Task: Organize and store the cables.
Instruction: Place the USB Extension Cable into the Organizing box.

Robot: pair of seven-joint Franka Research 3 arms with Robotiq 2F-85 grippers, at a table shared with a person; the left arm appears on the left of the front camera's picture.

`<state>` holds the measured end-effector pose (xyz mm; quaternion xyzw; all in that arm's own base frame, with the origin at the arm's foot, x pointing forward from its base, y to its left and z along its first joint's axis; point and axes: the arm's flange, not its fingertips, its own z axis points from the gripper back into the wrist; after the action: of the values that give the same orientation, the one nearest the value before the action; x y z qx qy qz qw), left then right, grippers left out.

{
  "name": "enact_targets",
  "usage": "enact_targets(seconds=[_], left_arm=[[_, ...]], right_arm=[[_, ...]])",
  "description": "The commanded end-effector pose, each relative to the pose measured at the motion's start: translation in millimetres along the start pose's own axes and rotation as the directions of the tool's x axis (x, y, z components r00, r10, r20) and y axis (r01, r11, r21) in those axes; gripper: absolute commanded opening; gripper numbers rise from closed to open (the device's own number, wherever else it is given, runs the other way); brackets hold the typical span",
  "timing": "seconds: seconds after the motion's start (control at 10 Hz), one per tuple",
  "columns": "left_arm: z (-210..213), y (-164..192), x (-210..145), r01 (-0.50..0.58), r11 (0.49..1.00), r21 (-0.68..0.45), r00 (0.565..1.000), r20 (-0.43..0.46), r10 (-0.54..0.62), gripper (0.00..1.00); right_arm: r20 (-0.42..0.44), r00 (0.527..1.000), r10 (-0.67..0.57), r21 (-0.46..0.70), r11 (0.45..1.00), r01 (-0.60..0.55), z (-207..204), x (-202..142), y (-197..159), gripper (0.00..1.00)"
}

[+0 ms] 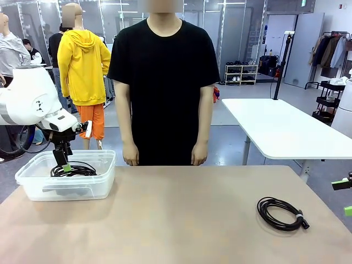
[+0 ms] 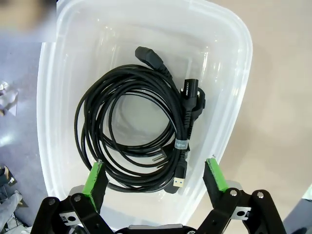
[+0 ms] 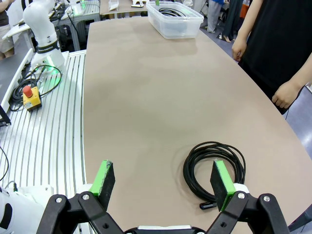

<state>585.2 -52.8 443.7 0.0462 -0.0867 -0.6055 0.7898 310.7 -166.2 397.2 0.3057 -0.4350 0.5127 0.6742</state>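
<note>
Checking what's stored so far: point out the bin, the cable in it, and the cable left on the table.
bin [image 1: 104,179]: front view, near wall.
cable in bin [image 2: 90,112]: left wrist view, coil's left arc.
cable on table [image 3: 190,170]: right wrist view, coil's left arc.

The worktop [image 1: 181,220] is a plain tan, and both the coiled cable on it [image 1: 280,213] and the coiled cable in the bin [image 2: 131,131] are black, the latter ending in a gold-coloured plug tip [image 2: 179,183]; the bin [image 2: 229,97] is clear, milky plastic. The left end effector [image 2: 155,168] and right end effector [image 3: 163,168] are black with bright green pads [image 3: 105,178], and the left arm [image 1: 27,99] is white. The person's T-shirt [image 1: 165,82] is plain black, and a yellow box [image 3: 30,96] carries a red button.
</note>
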Motion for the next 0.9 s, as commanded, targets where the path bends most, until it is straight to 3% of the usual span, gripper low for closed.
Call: enact_targets(seconds=[0.0, 0.3, 0.4, 0.7, 0.8], left_arm=[[-1, 1, -3, 0.012, 1.000, 0.000, 1.000, -0.002, -0.012, 1.00], [11, -1, -4, -0.017, 0.999, 0.028, 1.000, 0.012, 0.017, 1.00], [19, -7, -24, -0.046, 0.999, 0.029, 0.998, 0.036, 0.045, 1.00], [42, -57, -96, 0.007, 0.999, -0.047, 0.976, 0.218, 0.004, 1.00], [54, -77, -120, 0.017, 0.997, -0.069, 0.941, 0.339, 0.008, 1.00]], right_arm=[[-0.007, 1.000, -0.021, 0.007, 1.000, 0.021, 2, 4, 2, 1.00], [-0.007, 1.000, -0.021, 0.007, 1.000, 0.021, 2, 4, 2, 1.00], [-0.007, 1.000, -0.021, 0.007, 1.000, 0.021, 2, 4, 2, 1.00], [-0.007, 1.000, -0.021, 0.007, 1.000, 0.021, 2, 4, 2, 1.00], [-0.007, 1.000, -0.021, 0.007, 1.000, 0.021, 2, 4, 2, 1.00]])
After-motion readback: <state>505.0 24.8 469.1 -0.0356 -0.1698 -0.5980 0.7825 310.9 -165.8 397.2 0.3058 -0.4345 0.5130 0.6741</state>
